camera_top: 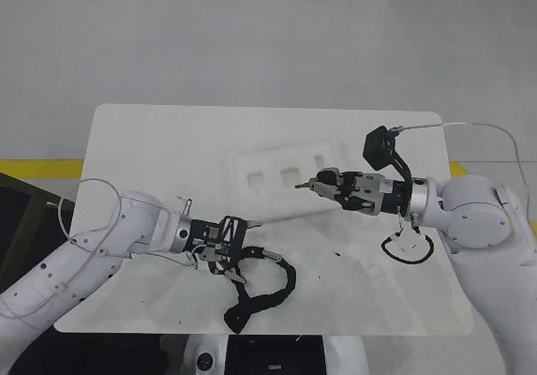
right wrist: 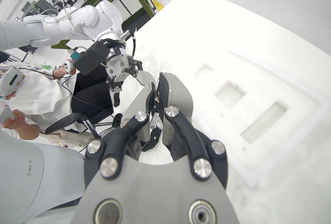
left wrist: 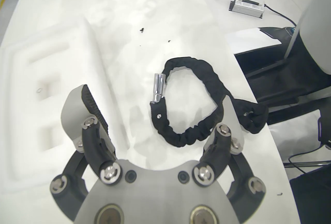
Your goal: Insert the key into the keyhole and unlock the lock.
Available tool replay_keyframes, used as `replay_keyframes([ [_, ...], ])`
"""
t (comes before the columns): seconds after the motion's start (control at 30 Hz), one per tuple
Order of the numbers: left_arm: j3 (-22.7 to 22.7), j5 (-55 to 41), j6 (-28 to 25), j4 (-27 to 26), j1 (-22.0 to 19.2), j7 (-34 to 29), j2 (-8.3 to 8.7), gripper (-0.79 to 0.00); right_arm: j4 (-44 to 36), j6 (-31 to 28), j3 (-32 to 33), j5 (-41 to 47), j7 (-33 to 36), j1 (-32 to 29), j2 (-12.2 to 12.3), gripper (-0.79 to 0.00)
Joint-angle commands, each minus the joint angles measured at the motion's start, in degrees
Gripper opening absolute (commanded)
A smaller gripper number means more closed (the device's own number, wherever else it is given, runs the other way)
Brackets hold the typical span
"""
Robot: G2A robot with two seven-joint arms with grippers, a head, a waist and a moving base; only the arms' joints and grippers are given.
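Lock [camera_top: 282,281] and key [camera_top: 299,186] sit well apart in the top view. You have the black-sleeved chain lock curled on the table [camera_top: 156,131] near its front edge. Your left gripper [camera_top: 231,248] is just beside the lock's nearer end. The right gripper [camera_top: 313,185] is over the white foam tray [camera_top: 259,173] in the middle of the table. Its fingers are pressed together on the key, and a thin tip pokes out past them toward the left arm. From the left wrist view, your left gripper [left wrist: 155,97] is spread wide with nothing between its pads. The lock [left wrist: 207,80] lies on the table beyond the fingers, its sleeve looped into a ring. A silver pin [left wrist: 158,88] stands out of one end of the sleeve, and the foam tray [left wrist: 51,36] is off to one side. From the right wrist view, your right gripper [right wrist: 156,85] has its ribbed pads squeezed tight against each other above the table, beside the tray [right wrist: 297,95] with its two square recesses and one long slot. The key itself is too hidden between the pads to make out there.
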Motion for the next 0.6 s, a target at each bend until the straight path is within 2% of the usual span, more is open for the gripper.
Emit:
replay_keyframes([
  [0.0, 2.03, 0.25, 0.05, 0.04, -0.76, -0.53, -0.58, 0.0, 0.0, 0.0, 0.0, 0.0, 0.0, 0.0, 0.0, -0.785],
  [0.37, 11.84, -3.06, 0.05, 5.38, -7.2, -6.96, -4.73, 0.0, 0.0, 0.0, 0.0, 0.0, 0.0, 0.0, 0.0, -0.785],
  [0.57, 15.01, -4.45, 0.05, 8.7, -10.01, -7.7, -6.71, 0.0, 0.0, 0.0, 0.0, 0.0, 0.0, 0.0, 0.0, -0.785],
])
